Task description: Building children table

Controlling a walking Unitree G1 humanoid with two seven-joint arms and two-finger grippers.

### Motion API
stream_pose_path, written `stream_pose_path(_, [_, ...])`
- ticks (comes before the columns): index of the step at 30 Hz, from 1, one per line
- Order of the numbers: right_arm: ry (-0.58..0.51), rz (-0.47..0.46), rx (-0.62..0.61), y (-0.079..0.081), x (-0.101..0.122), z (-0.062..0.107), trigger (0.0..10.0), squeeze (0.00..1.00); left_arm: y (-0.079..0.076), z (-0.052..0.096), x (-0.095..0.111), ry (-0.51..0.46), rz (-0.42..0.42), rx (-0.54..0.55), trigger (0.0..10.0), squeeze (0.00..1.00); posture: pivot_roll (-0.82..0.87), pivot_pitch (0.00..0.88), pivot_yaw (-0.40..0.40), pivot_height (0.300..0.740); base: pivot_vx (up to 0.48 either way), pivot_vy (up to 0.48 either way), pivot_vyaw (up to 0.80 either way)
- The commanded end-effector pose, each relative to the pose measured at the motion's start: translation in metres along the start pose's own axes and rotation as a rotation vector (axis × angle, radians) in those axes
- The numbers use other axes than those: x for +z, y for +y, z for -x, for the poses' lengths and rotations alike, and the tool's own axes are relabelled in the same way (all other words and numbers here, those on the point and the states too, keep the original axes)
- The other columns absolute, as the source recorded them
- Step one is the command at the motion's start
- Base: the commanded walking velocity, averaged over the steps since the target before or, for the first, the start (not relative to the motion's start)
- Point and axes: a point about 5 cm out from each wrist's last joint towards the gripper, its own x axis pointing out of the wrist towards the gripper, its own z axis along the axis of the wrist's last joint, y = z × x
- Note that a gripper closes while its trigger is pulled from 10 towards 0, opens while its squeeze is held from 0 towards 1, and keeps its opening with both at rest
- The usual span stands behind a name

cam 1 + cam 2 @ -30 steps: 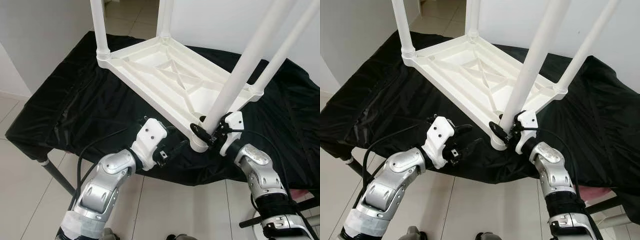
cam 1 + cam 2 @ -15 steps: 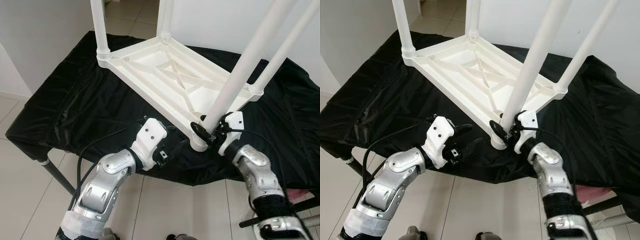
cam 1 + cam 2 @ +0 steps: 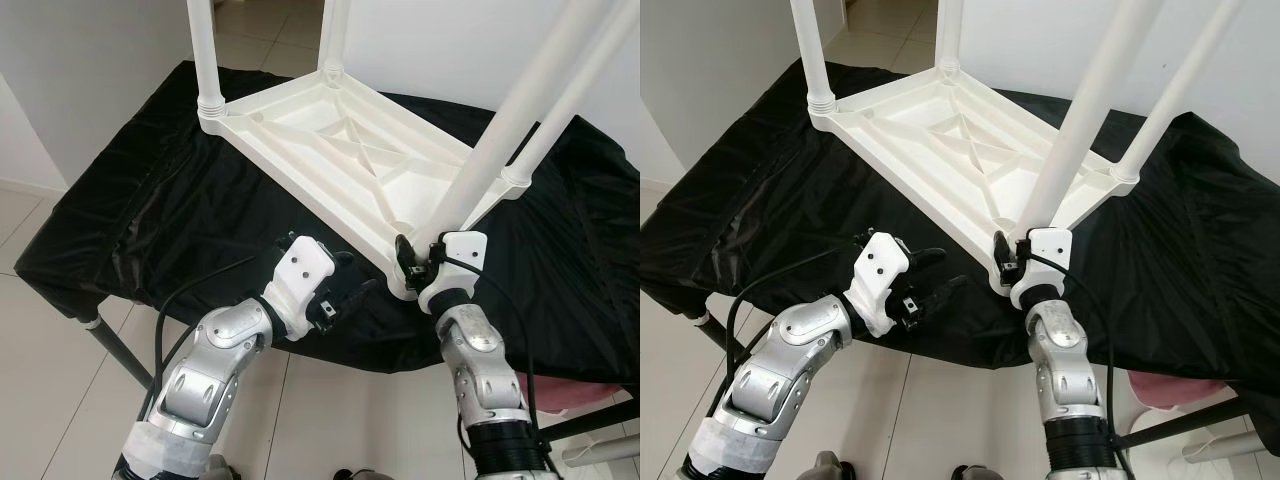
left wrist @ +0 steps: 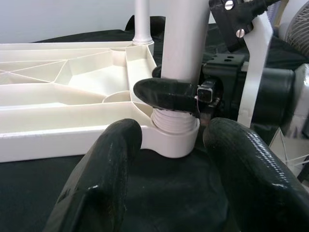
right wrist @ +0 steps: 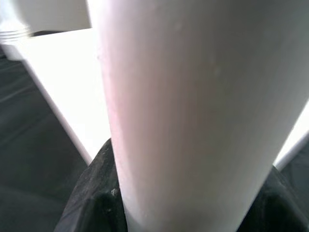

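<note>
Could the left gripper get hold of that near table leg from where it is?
Probably yes. The left gripper is open, just short of the leg's socket, nothing between. But the right gripper already clamps the leg just above.

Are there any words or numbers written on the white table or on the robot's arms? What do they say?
None: there are no words, numbers or signs to read anywhere.
Upside-down white table: plain plastic, no label.
Table leg held by the right pincer: plain white.
Left pincer, open near the table's corner: no writing on its white housing.
Black cloth: no print.
</note>
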Motion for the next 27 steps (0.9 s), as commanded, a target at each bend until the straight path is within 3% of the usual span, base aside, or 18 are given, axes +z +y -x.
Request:
stream_pose_path(1, [0.098, -0.006, -0.06, 0.01, -0.02, 0.01, 10.0, 0.0, 0.0, -0.002, -0.001, 0.004, -0.007, 0.052, 10.0, 0.0, 0.02, 0.101, -0.087, 0.74, 0.0, 0.0, 0.0])
stream_pose_path(4, [0.095, -0.015, -0.073, 0.019, -0.018, 0.01, 10.0, 0.0, 0.001, -0.001, -0.001, 0.005, -0.011, 0.059, 10.0, 0.0, 0.02, 0.1, -0.092, 0.74, 0.0, 0.0, 0.0])
stream_pose_path(8, [0.074, -0.02, -0.131, 0.01, -0.011, 0.008, 10.0, 0.0, 0.001, 0.0, -0.002, 0.008, -0.01, 0.061, 10.0, 0.0, 0.02, 0.102, -0.089, 0.74, 0.0, 0.0, 0.0])
stream_pose_path(14, [0.07, -0.008, -0.104, 0.014, -0.01, 0.011, 10.0, 0.0, 0.001, 0.001, -0.003, 0.015, -0.02, 0.053, 10.0, 0.0, 0.02, 0.098, -0.086, 0.74, 0.0, 0.0, 0.0])
stream_pose_path(15, [0.067, -0.014, -0.09, 0.015, -0.01, 0.011, 10.0, 0.71, 0.002, 0.001, -0.003, 0.016, -0.022, 0.054, 10.0, 0.0, 0.02, 0.097, -0.086, 0.74, 0.0, 0.0, 0.0])
stream_pose_path(16, [0.064, -0.029, -0.074, 0.017, -0.009, 0.011, 10.0, 1.0, 0.002, 0.0, -0.002, 0.015, -0.024, 0.054, 10.0, 0.0, 0.02, 0.097, -0.086, 0.74, 0.0, 0.0, 0.0])
stream_pose_path(27, [0.016, -0.052, -0.036, 0.011, 0.0, 0.013, 10.0, 1.0, 0.002, 0.0, -0.002, 0.012, -0.029, 0.057, 10.0, 0.0, 0.02, 0.092, -0.093, 0.74, 0.0, 0.0, 0.0])
